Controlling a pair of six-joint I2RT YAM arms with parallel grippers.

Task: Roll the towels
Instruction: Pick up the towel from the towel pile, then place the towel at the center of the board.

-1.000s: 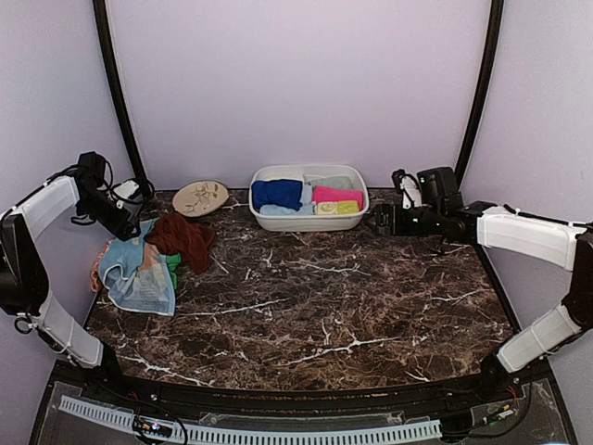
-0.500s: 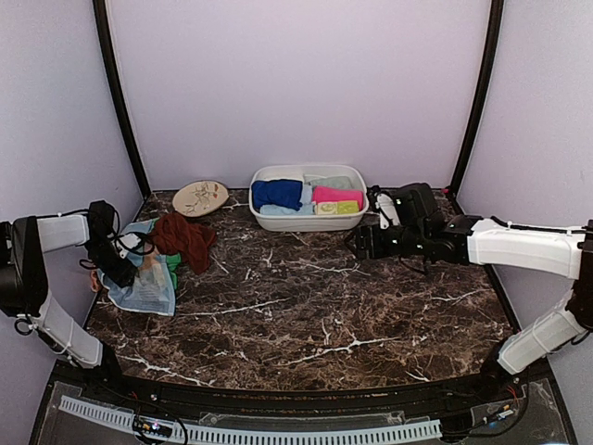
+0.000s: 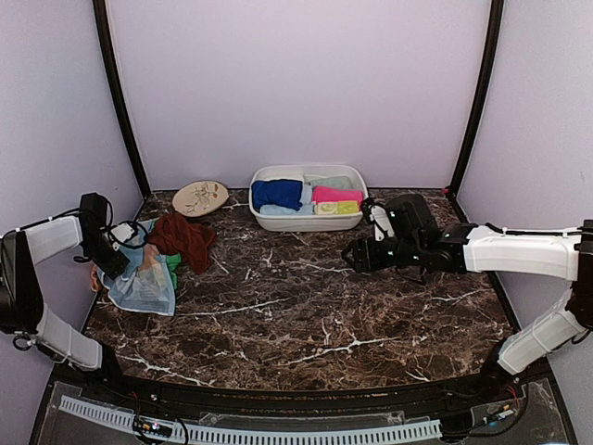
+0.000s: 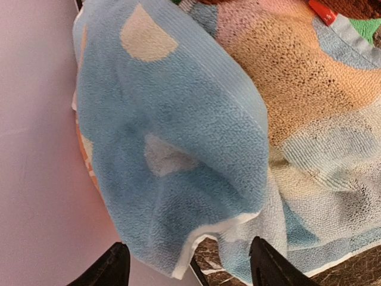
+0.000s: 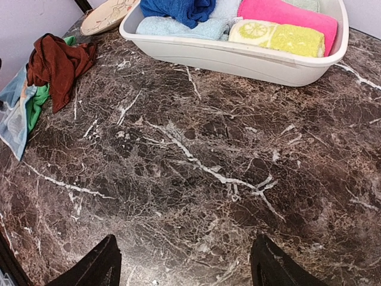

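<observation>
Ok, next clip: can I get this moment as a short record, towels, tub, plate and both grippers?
loose towels: heap at table's left edge, rust-brown towel on top
tub: back centre, holds blue towel, pink towel, others
plate: left of tub
left gripper: open, at heap's pale towel
right gripper: open, over bare table before tub

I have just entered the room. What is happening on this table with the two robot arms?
The two arms are set to roll towels. The left gripper, jaws open, is at the loose pile by the left wall, right over the pale blue-and-peach towel, not clamped on it. A rust-brown towel lies crumpled on the same pile. The right gripper hovers open and empty over the marble table, in front of the white tub, which holds several neatly bundled towels.
</observation>
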